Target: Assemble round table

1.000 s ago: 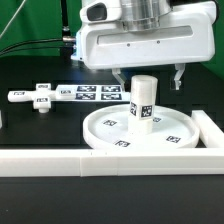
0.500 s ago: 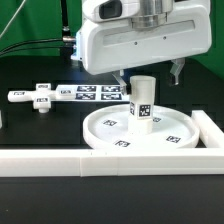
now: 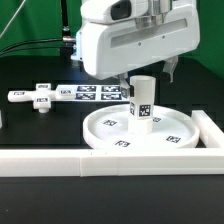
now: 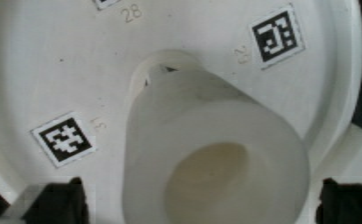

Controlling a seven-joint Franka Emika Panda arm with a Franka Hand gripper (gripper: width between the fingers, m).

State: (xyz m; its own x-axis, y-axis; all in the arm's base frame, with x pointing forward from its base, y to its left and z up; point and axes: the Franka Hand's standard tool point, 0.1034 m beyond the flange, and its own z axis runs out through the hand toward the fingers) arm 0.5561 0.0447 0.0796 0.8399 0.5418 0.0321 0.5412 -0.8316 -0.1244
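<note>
The large white round disc [image 3: 140, 131] lies flat on the black table. The short cylinder leg [image 3: 142, 103] stands upright at its middle, tags facing the camera. My gripper [image 3: 149, 79] hangs just above the leg's top, open, with one finger on each side and touching nothing. In the wrist view the leg [image 4: 206, 150] rises from the disc [image 4: 89, 80], and my gripper [image 4: 203, 204] shows only as dark fingertips [image 4: 57, 200] set wide apart at either side. The cross-shaped base [image 3: 35, 97] lies at the exterior view's left.
The marker board [image 3: 95, 93] lies behind the disc, between it and the base. A long white border bar [image 3: 90, 164] runs along the front, and another [image 3: 211, 130] stands at the exterior view's right, close to the disc's rim.
My gripper has turned in place, its fingers still near the leg's top. The leg and disc have not moved.
</note>
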